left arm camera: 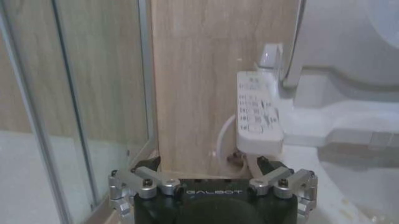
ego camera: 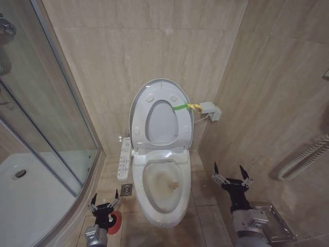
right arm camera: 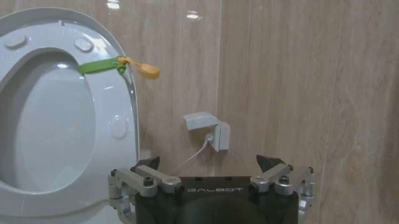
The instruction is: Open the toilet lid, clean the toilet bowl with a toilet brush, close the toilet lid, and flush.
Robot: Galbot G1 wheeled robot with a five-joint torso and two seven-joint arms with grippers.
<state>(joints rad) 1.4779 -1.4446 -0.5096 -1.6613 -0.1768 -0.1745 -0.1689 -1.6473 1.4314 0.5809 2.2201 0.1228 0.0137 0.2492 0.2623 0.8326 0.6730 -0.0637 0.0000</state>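
Note:
The toilet lid [ego camera: 160, 91] stands upright against the back wall, its green-and-yellow strap [ego camera: 186, 107] at the right edge; the right wrist view shows the lid [right arm camera: 62, 112] and strap [right arm camera: 118, 67] close up. Below it the toilet bowl [ego camera: 163, 198] lies open with a brownish stain inside. Its button panel [ego camera: 125, 157] runs along the left side and faces the left wrist camera [left arm camera: 257, 112]. My left gripper [ego camera: 105, 199] is open in the air left of the bowl, above the toilet brush's red base [ego camera: 115, 223]. My right gripper [ego camera: 232, 172] is open, right of the bowl.
A curved glass shower screen [ego camera: 61, 118] and white shower tray [ego camera: 31, 195] fill the left. A floor drain [ego camera: 127, 190] lies beside the bowl. A wall box [ego camera: 211, 110] with a cable, a white ribbed hose [ego camera: 303, 159] and a metal holder [ego camera: 272, 224] are on the right.

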